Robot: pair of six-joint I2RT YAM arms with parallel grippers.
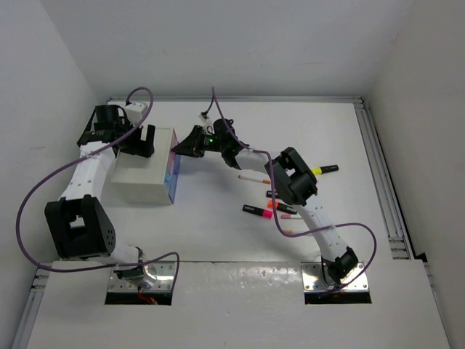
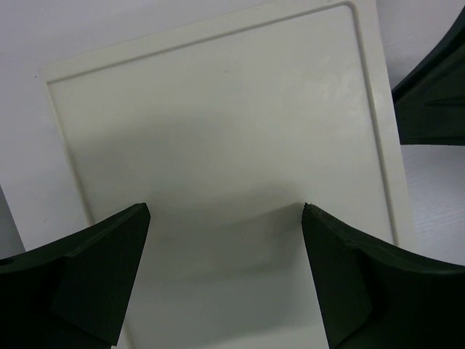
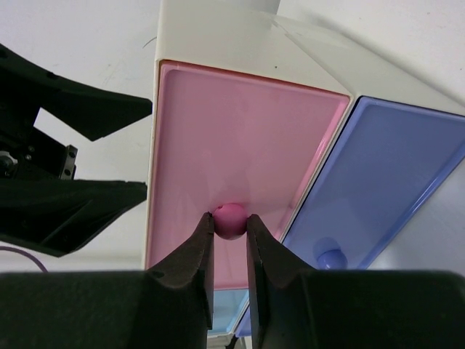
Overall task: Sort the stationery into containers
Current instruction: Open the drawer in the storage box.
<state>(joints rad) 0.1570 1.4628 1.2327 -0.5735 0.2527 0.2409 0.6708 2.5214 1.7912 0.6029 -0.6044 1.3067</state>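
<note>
The white cabinet (image 1: 142,178) stands at the left of the table. My right gripper (image 1: 183,148) is at its front. In the right wrist view the right gripper (image 3: 231,217) is shut on the round pink knob (image 3: 231,222) of the pink drawer (image 3: 240,138). Next to it is a light blue drawer (image 3: 385,174) with a blue knob (image 3: 330,256). My left gripper (image 1: 142,141) is open above the cabinet's top (image 2: 218,123), holding nothing. Stationery lies on the table: a white pen (image 1: 254,177), a yellow-capped highlighter (image 1: 325,169), a pink-capped one (image 1: 256,211) and an orange-capped one (image 1: 280,207).
Another thin pen (image 1: 290,232) lies by the right arm's forearm. White walls close in the table at left, back and right, with a rail (image 1: 385,182) along the right edge. My left gripper's fingers (image 3: 73,109) show left of the pink drawer.
</note>
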